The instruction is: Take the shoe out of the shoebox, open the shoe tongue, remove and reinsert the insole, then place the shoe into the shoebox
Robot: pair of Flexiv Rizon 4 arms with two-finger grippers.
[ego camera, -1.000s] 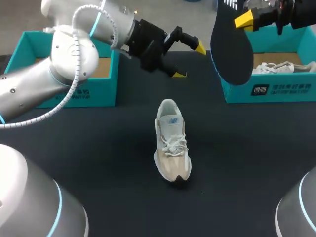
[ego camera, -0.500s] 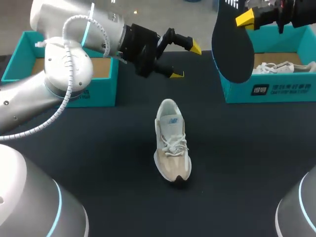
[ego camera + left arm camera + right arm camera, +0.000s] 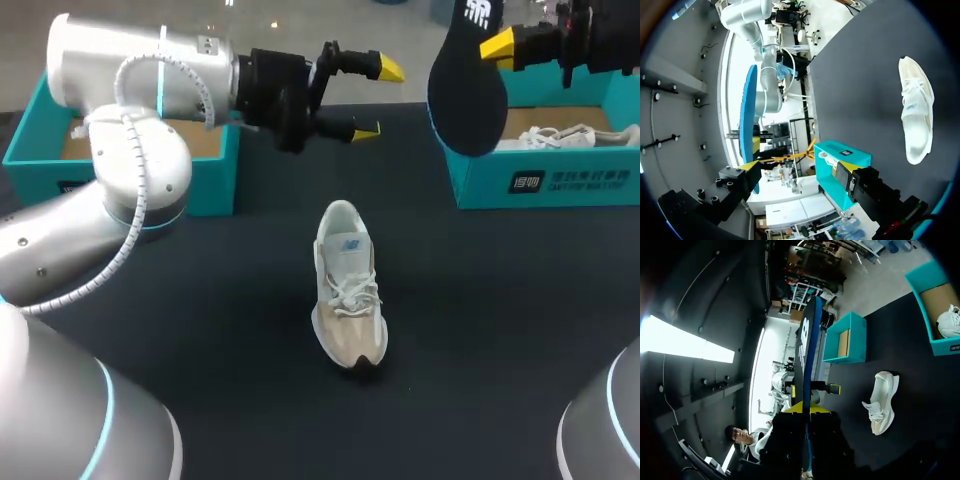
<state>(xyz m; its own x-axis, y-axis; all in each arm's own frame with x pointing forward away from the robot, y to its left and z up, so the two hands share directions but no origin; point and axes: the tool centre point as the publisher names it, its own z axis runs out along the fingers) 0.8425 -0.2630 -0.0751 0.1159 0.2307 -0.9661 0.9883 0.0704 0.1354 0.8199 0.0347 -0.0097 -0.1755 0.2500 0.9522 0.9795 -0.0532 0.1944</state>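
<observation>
Insole (image 3: 468, 90) gripped high at far right by my right tool (image 3: 495, 45).
My left tool (image 3: 375, 100) hangs open over the far surface (image 3: 200, 300); shoe (image 3: 348, 285) sits in the middle.

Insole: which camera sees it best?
Head view: the insole shows most of its broad dark face, held by the right tool. The left wrist view shows a thin blue sliver; the right wrist view sees it edge-on.

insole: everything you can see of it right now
The insole is thin and flat, dark on one face with a white logo near its upper end, blue on the other. It hangs roughly upright in the air, pinched near the top by the right end effector, by the right-hand shoebox, clear of the shoe.
</observation>
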